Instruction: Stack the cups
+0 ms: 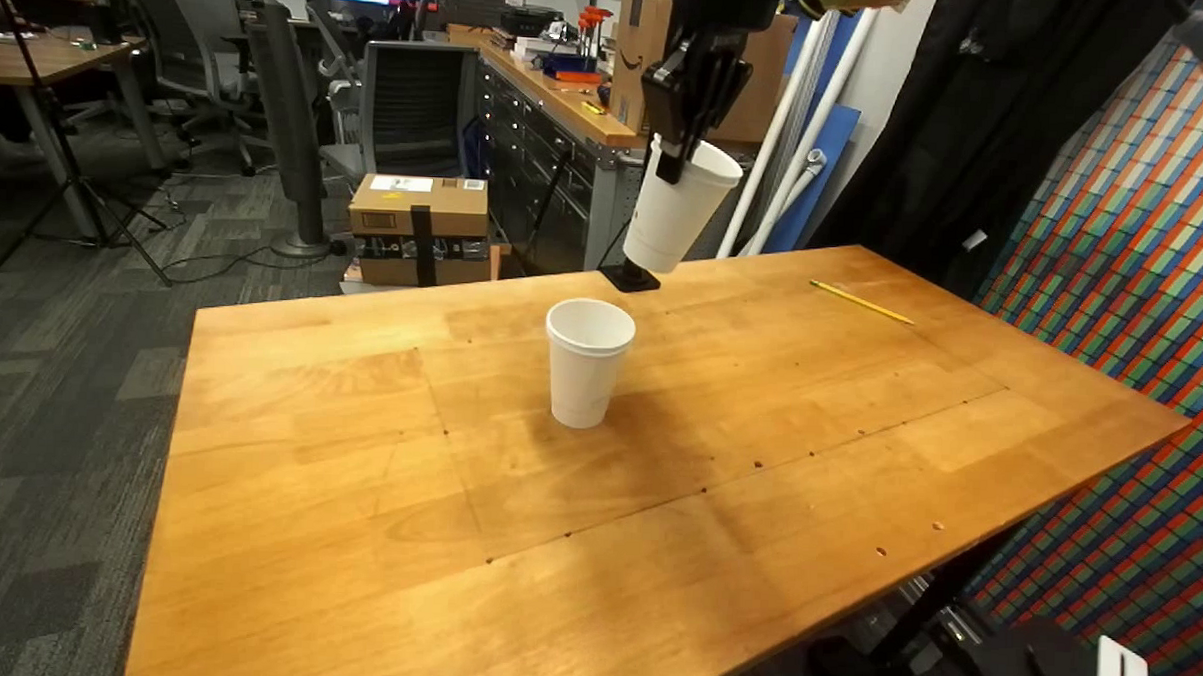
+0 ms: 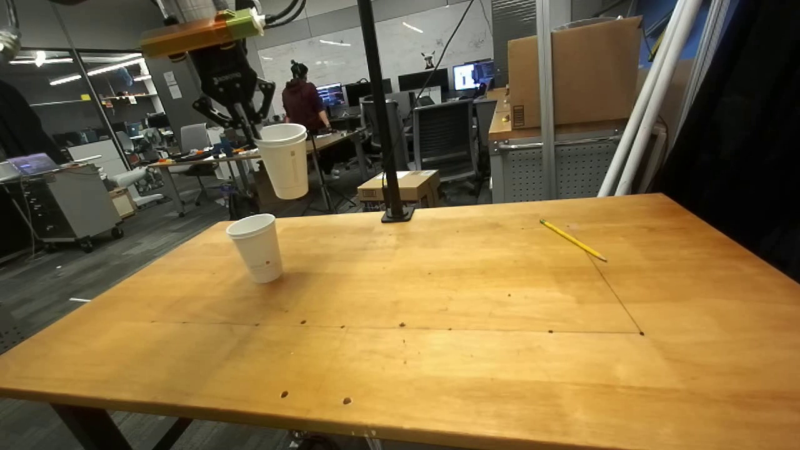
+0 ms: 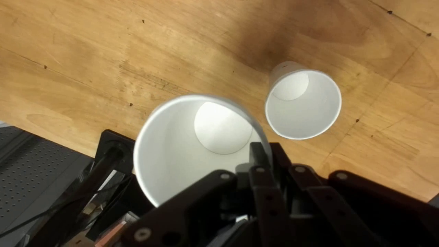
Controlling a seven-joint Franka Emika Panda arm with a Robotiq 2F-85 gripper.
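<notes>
The held cup (image 1: 678, 221) is gripped by the hand (image 3: 269, 151) above the surface (image 1: 375, 530), seen tilted in an exterior view, and apart from the standing cup (image 1: 582, 382), which is set upright on the wood with its mouth upward. The grip is best told by the wrist view: the fingers (image 3: 258, 154) are set almost together, one inside the rim and one outside, with only the thin wall pinched between. Both cups can be looked into there, down to round white bottoms, a fingertip being contained in the held cup; in both exterior views the bottoms are hidden and only upper inner walls are shown. A small reddish mark (image 2: 268, 263) low on the standing cup is made out in an exterior view. By the exterior views alone a yellow pencil (image 2: 573, 240) is shown on the surface, and a person (image 2: 304, 103) in dark red is seen in an exterior view.
</notes>
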